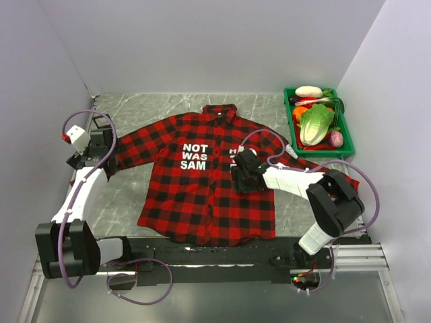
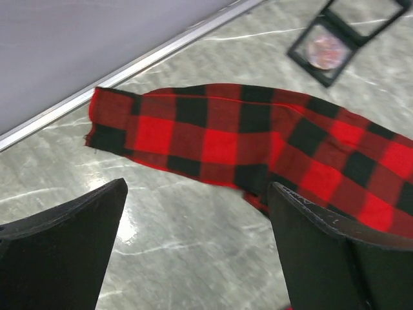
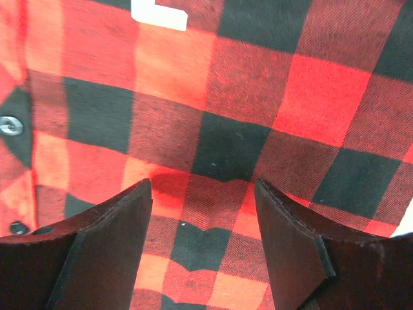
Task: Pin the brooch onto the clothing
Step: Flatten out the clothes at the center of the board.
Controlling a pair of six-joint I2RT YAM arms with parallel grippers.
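Top external view has the plaid shirt [image 1: 195, 202] spread flat mid-bench, collar toward the far edge. Near the left edge the left pincer [image 2: 197, 194] hangs wide open and empty beside the sleeve cuff [image 2: 113, 123], with the round mauve brooch [image 2: 324, 50] in a black square frame [image 2: 297, 55] toward the far-left corner. Over the shirt's front the right pincer [image 3: 201, 187] stands open, nothing between its jaws.

The top view looks down from behind over the whole tabletop [image 1: 168, 108]. The left wrist view sits near the left sleeve [image 2: 258, 139] of the shirt [image 1: 202, 195]; the right wrist view is close above its front.
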